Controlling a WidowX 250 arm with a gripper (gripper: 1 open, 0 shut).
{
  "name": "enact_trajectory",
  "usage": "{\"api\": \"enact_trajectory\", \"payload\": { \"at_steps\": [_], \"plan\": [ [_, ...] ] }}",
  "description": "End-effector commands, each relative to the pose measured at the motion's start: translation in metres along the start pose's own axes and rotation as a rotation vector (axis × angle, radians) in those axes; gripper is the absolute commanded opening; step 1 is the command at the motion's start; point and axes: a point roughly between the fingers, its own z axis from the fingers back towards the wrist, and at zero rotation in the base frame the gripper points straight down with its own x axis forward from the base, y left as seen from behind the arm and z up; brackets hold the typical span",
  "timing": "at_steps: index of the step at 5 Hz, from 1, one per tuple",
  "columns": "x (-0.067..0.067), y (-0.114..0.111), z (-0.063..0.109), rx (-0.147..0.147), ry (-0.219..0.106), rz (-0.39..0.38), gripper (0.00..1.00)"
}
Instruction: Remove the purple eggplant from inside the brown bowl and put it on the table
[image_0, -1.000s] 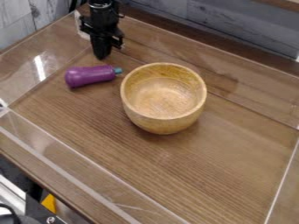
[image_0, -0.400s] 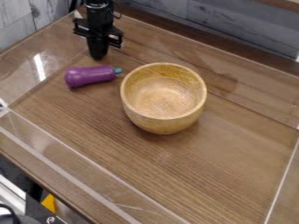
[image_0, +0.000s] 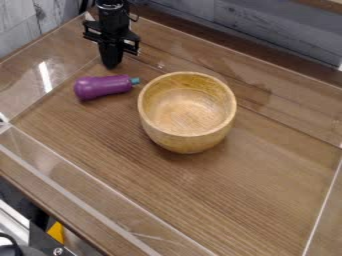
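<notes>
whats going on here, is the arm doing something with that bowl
A robot arm's gripper hangs shut and empty at the back left of the table. The purple eggplant lies on its side on the table, just left of the wooden bowl, not in it. The bowl looks empty, so the job appears done.

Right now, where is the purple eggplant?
The purple eggplant lies on the table, left of the brown bowl and apart from it, just below the gripper in the camera view.
</notes>
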Motion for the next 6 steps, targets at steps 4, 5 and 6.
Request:
{"api": "enact_trajectory", "payload": {
  "at_steps": [4,5,6],
  "plan": [
    [0.013,0.0,0.021,0.038,-0.024,-0.09,0.0],
    [0.019,-0.001,0.024,0.042,-0.021,-0.102,0.0],
    [0.023,-0.002,0.019,0.042,-0.013,-0.073,0.0]
  ]
}}
